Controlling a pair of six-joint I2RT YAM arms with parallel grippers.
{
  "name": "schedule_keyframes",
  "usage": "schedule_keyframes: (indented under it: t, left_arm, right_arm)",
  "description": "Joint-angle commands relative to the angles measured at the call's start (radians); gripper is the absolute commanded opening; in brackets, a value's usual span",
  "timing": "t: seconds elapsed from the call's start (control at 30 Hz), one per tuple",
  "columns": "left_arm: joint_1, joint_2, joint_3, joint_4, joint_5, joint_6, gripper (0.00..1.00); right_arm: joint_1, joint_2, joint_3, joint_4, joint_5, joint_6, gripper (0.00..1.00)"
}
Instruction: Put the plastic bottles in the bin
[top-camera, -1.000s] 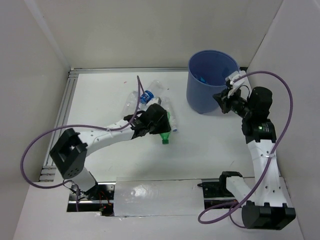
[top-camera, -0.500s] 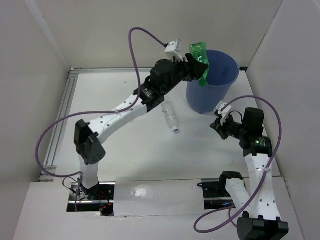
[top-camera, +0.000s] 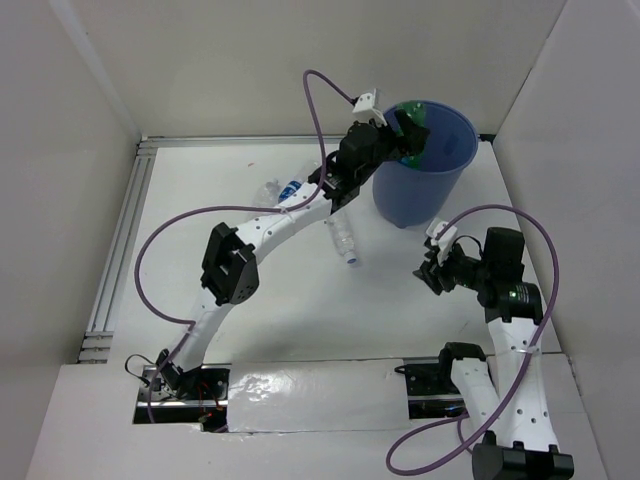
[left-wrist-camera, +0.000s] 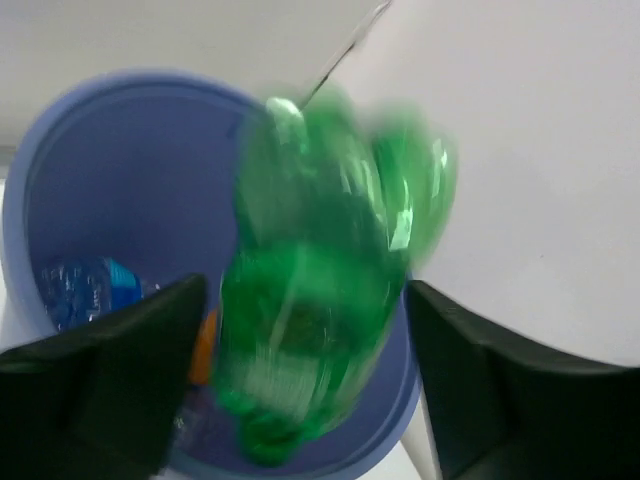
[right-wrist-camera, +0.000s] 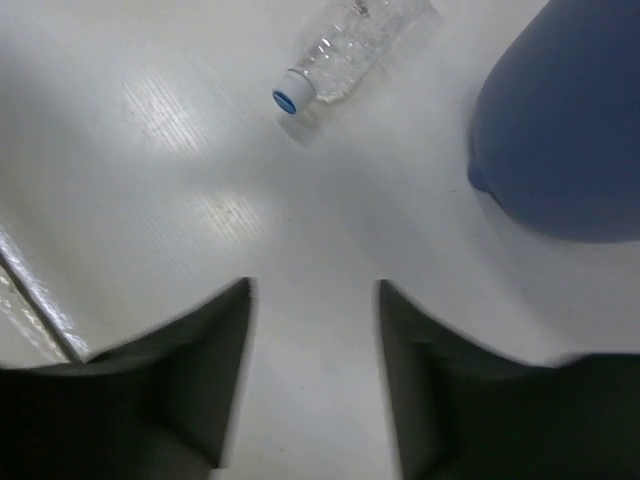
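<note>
The blue bin (top-camera: 410, 190) stands at the back right of the table. My left gripper (top-camera: 398, 138) reaches over its rim, jaws wide open. A green bottle (left-wrist-camera: 320, 290), blurred with motion, hangs loose between the fingers (left-wrist-camera: 110, 380) over the bin's mouth (left-wrist-camera: 130, 190). Inside the bin lie a clear blue-labelled bottle (left-wrist-camera: 85, 290) and something orange (left-wrist-camera: 205, 345). A clear bottle with a blue cap (top-camera: 343, 240) lies on the table left of the bin, also in the right wrist view (right-wrist-camera: 345, 45). Another blue-labelled bottle (top-camera: 287, 190) lies further left. My right gripper (top-camera: 430, 272) hovers open and empty over bare table.
White walls enclose the table on three sides. A metal rail (top-camera: 120, 240) runs along the left edge. The bin's side (right-wrist-camera: 570, 130) sits behind my right gripper. Purple cables loop off both arms.
My left arm pushed further over the bin and its jaws opened, letting the green bottle go. My right gripper went from shut to open and dropped slightly away from the bin.
</note>
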Motion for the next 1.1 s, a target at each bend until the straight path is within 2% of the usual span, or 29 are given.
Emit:
schedule_keyframes:
  t: [0.0,0.03,0.2,0.27,0.3,0.33,0.37,0.43,0.47,0.53,0.57,0.63,0.67,0.73,0.77,0.8,0.87,0.93,1.07]
  left_arm:
    - [-0.002,-0.037,0.071,0.077,-0.031,0.012,1.0]
    - [-0.002,-0.05,0.05,0.077,-0.031,0.021,1.0]
    - [0.007,-0.171,-0.005,0.077,-0.032,0.125,1.0]
    - [0.007,-0.287,-0.079,0.06,-0.072,0.179,1.0]
    - [0.007,-0.338,-0.122,0.034,-0.115,0.244,1.0]
    - [0.007,-0.393,-0.233,0.017,-0.143,0.274,1.0]
    - [0.017,-0.518,-0.305,0.001,-0.176,0.295,1.0]
    - [0.029,-0.652,-0.462,-0.062,-0.258,0.31,1.0]
    - [0.05,-0.786,-0.634,-0.087,-0.27,0.3,1.0]
    - [0.073,-0.917,-0.81,-0.157,-0.279,0.247,1.0]
    - [0.095,-0.98,-0.969,-0.191,-0.292,0.224,1.0]
    - [0.11,-1.156,-1.112,-0.263,-0.321,0.16,1.0]
    - [0.119,-1.213,-1.235,-0.338,-0.335,0.13,1.0]
    - [0.119,-1.325,-1.344,-0.395,-0.344,0.083,1.0]
    - [0.119,-1.432,-1.392,-0.418,-0.344,0.045,1.0]
    - [0.119,-1.484,-1.47,-0.472,-0.344,0.024,1.0]
    - [0.119,-1.612,-1.53,-0.522,-0.344,-0.025,1.0]
    - [0.119,-1.677,-1.585,-0.596,-0.344,-0.054,1.0]
    - [0.119,-1.751,-1.628,-0.682,-0.345,-0.103,1.0]
  right_arm:
    - [-0.004,0.014,-0.017,0.033,-0.034,-0.011,0.68]
    - [-0.004,0.015,-0.027,0.047,-0.035,0.0,0.77]
    - [0.037,0.178,-0.038,0.16,-0.077,0.079,0.81]
    - [0.089,0.24,-0.027,0.2,-0.044,0.126,0.81]
    - [0.141,0.299,-0.018,0.243,-0.009,0.168,0.81]
    - [0.174,0.329,-0.008,0.26,0.013,0.186,0.83]
    - [0.215,0.355,-0.007,0.283,0.04,0.21,0.83]
    - [0.309,0.424,0.003,0.372,0.171,0.31,0.83]
    - [0.402,0.447,0.003,0.437,0.221,0.348,0.83]
    - [0.458,0.52,0.016,0.496,0.314,0.463,0.84]
    - [0.494,0.547,0.047,0.52,0.338,0.507,0.85]
    - [0.53,0.613,0.072,0.6,0.446,0.634,0.87]
    - [0.565,0.633,0.1,0.616,0.471,0.656,0.89]
    - [0.603,0.68,0.118,0.683,0.592,0.754,0.91]
    - [0.622,0.698,0.144,0.699,0.622,0.776,0.92]
    - [0.658,0.738,0.157,0.724,0.657,0.799,0.93]
    - [0.686,0.78,0.202,0.737,0.714,0.827,0.96]
    - [0.726,0.85,0.232,0.751,0.754,0.841,0.99]
    - [0.749,1.008,0.315,0.76,0.842,0.871,0.99]
